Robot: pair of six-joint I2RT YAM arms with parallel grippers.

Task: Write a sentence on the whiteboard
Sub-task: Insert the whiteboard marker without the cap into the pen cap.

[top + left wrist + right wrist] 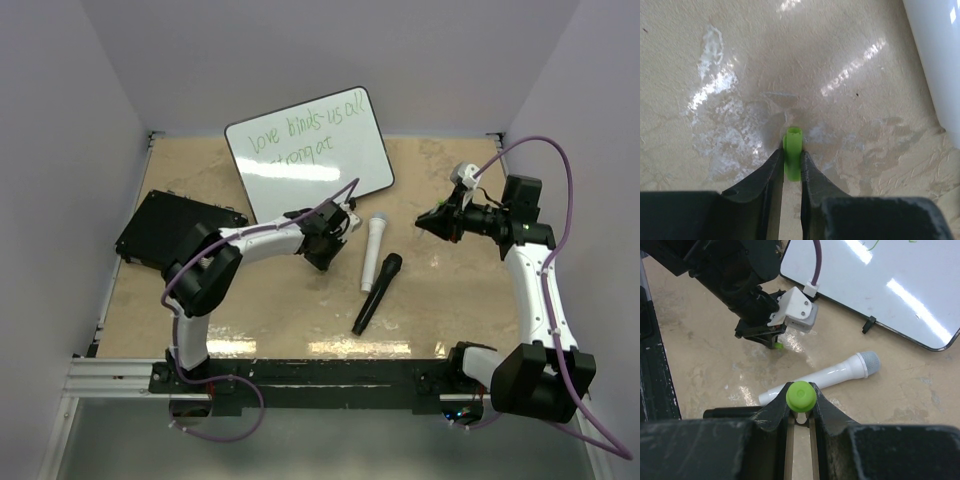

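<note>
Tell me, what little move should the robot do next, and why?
Probably lift the left gripper a little, carrying the hollow green tube pinched between its fingers. The sentence already fills two lines on the whiteboard, and the right gripper holds a round green piece, so the two green parts likely get joined next.

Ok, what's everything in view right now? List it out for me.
table: one, beige, under everything
whiteboard: one, white with black frame, far centre
sentence: two lines, green, on the whiteboard
pad: one, black, far left
white microphone: one, white, centre
black microphone: one, black, just nearer
green hollow piece: one, left hand
green round-ended piece: one, right hand
left hand: shut
right hand: shut
</note>
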